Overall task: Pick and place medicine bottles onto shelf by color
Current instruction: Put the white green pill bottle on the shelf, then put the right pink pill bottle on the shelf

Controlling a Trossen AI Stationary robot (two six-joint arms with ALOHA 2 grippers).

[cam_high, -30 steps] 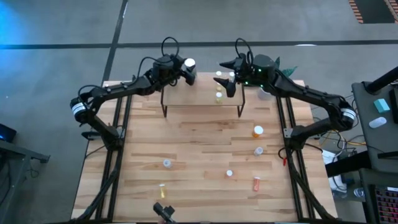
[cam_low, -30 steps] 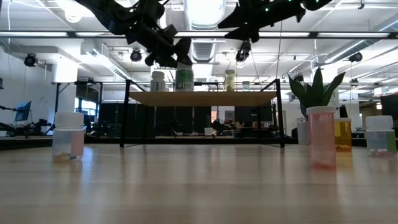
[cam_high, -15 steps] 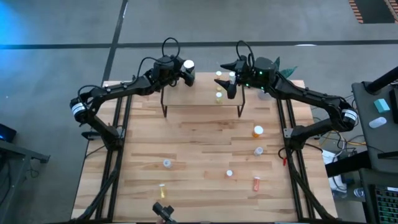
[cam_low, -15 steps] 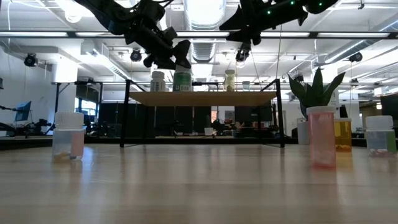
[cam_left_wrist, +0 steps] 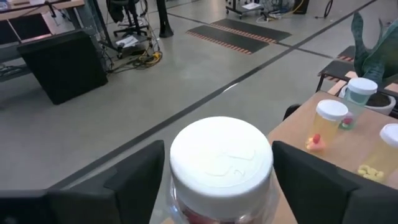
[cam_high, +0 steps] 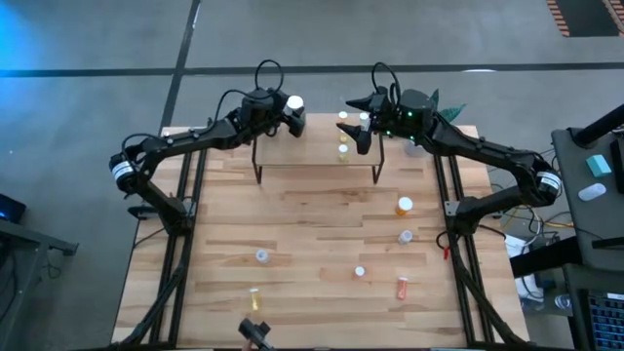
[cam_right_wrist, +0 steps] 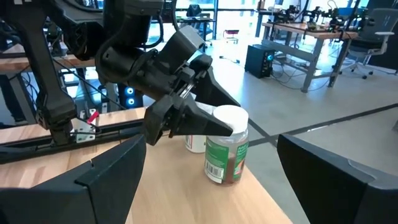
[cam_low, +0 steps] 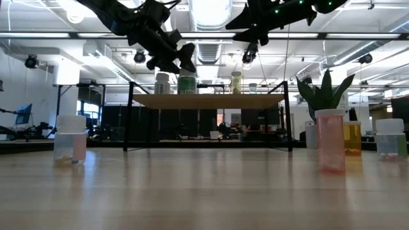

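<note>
My left gripper (cam_high: 290, 110) is at the shelf's (cam_high: 317, 154) left far corner, part open around a large white-capped bottle with a green label (cam_right_wrist: 226, 152). A second white bottle (cam_right_wrist: 193, 143) stands just left of it. My right gripper (cam_high: 359, 133) hangs open over the shelf's right part and touches nothing. Small bottles (cam_left_wrist: 327, 124) with yellow pills stand on the shelf near it. More small bottles stand scattered on the table, among them an orange one (cam_high: 404, 206) and a red one (cam_high: 402, 287). My left gripper has the bottle's white cap (cam_left_wrist: 221, 154) between its two fingers (cam_left_wrist: 134, 183), one on each side, coming slanting down from the table's left. The bottle stands upright with its base at the shelf top (cam_low: 187, 91).
A plant in a white pot (cam_low: 321, 96) stands at the table's far right corner, beside the shelf. Loose bottles (cam_high: 261, 256) (cam_high: 360, 272) (cam_high: 254, 297) dot the near half of the table. The table between them and the shelf's legs is bare wood.
</note>
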